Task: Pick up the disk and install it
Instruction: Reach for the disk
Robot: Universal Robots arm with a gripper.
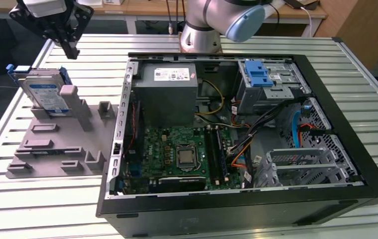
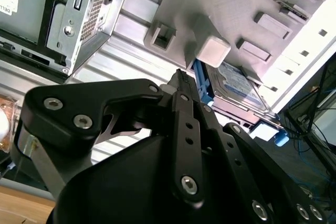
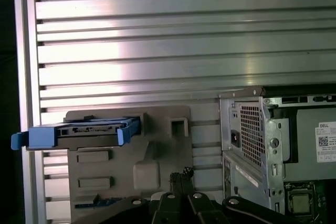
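Robot arm (image 1: 200, 32) upright at base; pincer (image 1: 70, 51) hangs tips-down w/ fingers (image 2: 181, 90) pressed tog.

Open air above disk (image 1: 45, 92), upright in grey fixture (image 1: 56, 147). Gripper (image 1: 69, 50) overhead, apart from disk, closed. Fixture post (image 1: 69, 97) close against disk's broad face on the exterior view's right. Bare slatted table (image 1: 16, 204) around fixture; narrow strip of it between fixture and computer case (image 1: 348, 144). Case open on top; interior crowded: power supply box (image 1: 169, 97), drive cage (image 1: 268, 79), cables (image 1: 242, 144).
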